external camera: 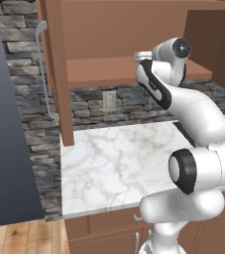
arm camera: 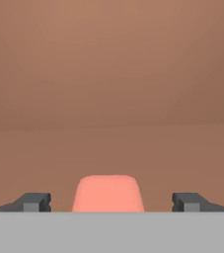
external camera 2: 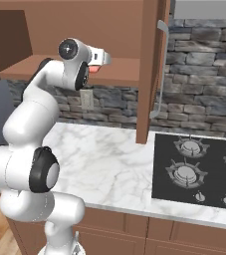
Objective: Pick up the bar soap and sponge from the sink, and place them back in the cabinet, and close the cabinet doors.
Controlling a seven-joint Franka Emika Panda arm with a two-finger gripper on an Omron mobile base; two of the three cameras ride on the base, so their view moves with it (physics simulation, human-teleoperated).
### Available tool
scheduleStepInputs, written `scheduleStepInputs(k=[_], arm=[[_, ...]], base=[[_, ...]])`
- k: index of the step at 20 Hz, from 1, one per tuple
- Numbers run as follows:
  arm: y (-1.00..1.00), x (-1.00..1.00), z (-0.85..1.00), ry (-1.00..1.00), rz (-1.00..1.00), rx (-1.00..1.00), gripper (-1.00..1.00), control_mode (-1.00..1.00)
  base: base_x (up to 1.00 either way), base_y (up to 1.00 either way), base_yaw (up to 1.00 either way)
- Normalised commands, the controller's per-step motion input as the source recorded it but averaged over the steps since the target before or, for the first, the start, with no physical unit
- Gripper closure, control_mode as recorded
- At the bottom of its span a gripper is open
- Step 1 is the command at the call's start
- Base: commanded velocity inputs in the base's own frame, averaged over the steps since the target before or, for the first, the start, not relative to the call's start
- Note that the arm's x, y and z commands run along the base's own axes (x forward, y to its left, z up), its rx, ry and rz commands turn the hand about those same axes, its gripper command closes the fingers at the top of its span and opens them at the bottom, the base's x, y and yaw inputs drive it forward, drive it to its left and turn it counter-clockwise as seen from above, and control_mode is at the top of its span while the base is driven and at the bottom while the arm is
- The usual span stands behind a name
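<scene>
The salmon-pink bar soap (arm camera: 108, 193) lies flat on the brown wooden shelf (arm camera: 113, 148) of the cabinet (external camera: 99, 69). My gripper (arm camera: 111, 201) is open, its two dark fingertips (arm camera: 34, 201) standing wide on either side of the soap with a clear gap to it. From the right base view, my gripper (external camera 2: 102, 59) reaches onto the shelf (external camera 2: 122, 69) and a sliver of the bar soap (external camera 2: 95, 68) shows under the hand. The cabinet doors stand open, one (external camera: 59, 74) to the left and one (external camera 2: 152, 69) to the right. The sponge and the sink are out of view.
A white marble counter (external camera: 114, 163) runs below the cabinet, with a wall outlet (external camera: 109, 100) on the stone backsplash. A black gas stove (external camera 2: 199, 169) sits to the right. A tall dark panel (external camera: 5, 124) stands at the far left.
</scene>
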Motion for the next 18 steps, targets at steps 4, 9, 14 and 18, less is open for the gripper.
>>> scheduleStepInputs(k=[4,9,14,18], arm=[[0.0,0.0,0.0,0.0,0.0,0.0,-1.0,-1.0],[0.0,-0.19,0.0,0.0,0.0,0.0,-1.0,-1.0],[0.0,-0.64,0.0,0.0,0.0,0.0,-1.0,-1.0],[0.0,-0.99,0.0,-0.02,0.0,0.0,-1.0,-1.0]], base=[[0.0,0.0,0.0],[0.0,0.0,0.0],[0.0,0.0,0.0],[0.0,0.0,0.0]])
